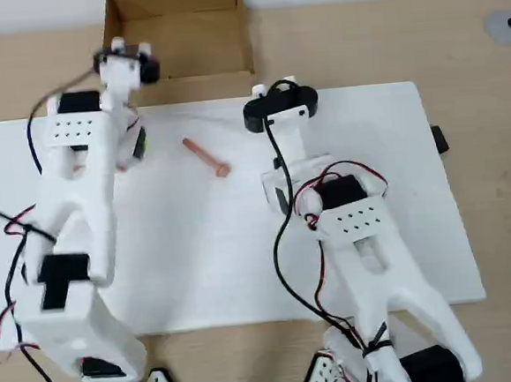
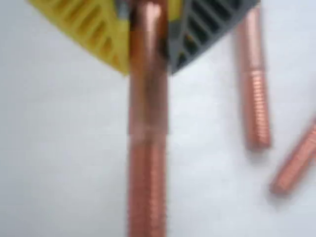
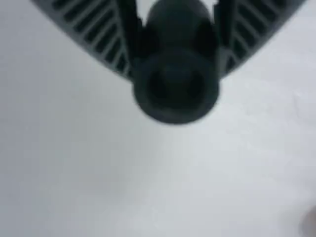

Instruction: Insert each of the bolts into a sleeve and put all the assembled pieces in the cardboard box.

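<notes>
My left gripper (image 2: 147, 69) is shut on a copper bolt (image 2: 147, 148), held between its yellow finger (image 2: 94, 29) and grey finger (image 2: 207, 24); the threaded end points away over the white mat. Two more bolts (image 2: 254, 84) (image 2: 296, 165) lie on the mat close by. My right gripper (image 3: 175, 74) is shut on a dark sleeve (image 3: 175, 94), seen end-on with its bore facing the camera. From above, the left gripper (image 1: 137, 147) is at the mat's far left and the right gripper (image 1: 280, 193) near its middle. Between them lies a loose bolt (image 1: 205, 157). The cardboard box (image 1: 184, 68) stands open behind the mat.
The white mat (image 1: 243, 263) covers part of the wooden table. A small black object (image 1: 440, 138) sits at the mat's right edge, and a grey disc (image 1: 504, 25) lies at the table's far right corner. Cables hang along both arms.
</notes>
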Robot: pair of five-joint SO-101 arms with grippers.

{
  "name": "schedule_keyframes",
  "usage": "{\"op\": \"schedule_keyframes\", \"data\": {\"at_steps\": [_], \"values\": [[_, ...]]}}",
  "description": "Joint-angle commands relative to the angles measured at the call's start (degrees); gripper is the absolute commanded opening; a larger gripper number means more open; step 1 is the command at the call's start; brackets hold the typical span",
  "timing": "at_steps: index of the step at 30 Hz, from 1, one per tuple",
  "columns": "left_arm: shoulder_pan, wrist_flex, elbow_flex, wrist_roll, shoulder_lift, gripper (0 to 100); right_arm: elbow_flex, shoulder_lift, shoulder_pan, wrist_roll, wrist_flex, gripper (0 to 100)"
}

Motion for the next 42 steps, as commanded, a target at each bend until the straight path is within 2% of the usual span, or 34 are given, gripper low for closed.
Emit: {"op": "schedule_keyframes", "data": {"at_steps": [1, 4, 7, 9, 11, 13, 18, 21, 27, 32, 38, 42], "values": [[5.5, 3.9, -6.9, -0.2, -13.7, 1, -1.3, -2.4, 0.7, 0.6, -1.4, 1.0], [10.2, 7.8, -7.1, -2.8, -23.6, 1, -3.0, -2.6, 0.7, 0.6, -1.3, 1.0], [14.9, 16.9, -5.5, -6.7, -32.0, 1, -3.1, -5.9, 0.7, 0.6, -1.2, 1.0], [16.5, 21.3, -0.9, -9.4, -36.4, 1, -2.9, -9.4, 0.7, 0.6, -0.9, 1.0], [16.0, 22.0, 7.1, -13.7, -40.2, 1, -2.7, -13.1, 0.7, 0.8, 0.3, 1.0], [13.7, 22.0, 15.9, -21.9, -43.6, 1, -2.0, -16.3, 0.7, 2.1, 1.0, 1.0], [6.9, 22.0, 34.5, -49.8, -46.8, 1, 3.5, -22.9, 0.7, 7.0, 1.1, 1.0], [4.8, 19.9, 40.4, -59.3, -45.5, 1, 6.6, -26.8, 0.7, 8.4, 1.1, 1.0], [3.4, 6.8, 42.5, -60.1, -35.2, 1, 10.1, -34.2, 0.7, 8.7, 1.6, 1.0], [2.4, -1.8, 41.4, -58.6, -24.6, 1, 10.1, -36.0, 1.1, 8.6, 7.5, 1.0], [2.7, -7.3, 41.4, -57.9, -16.1, 1, 7.3, -36.0, 7.5, 8.4, 8.5, 1.0], [2.7, -8.7, 41.2, -53.7, -15.9, 1, 6.7, -35.9, 8.0, 8.6, 8.5, 1.0]]}}
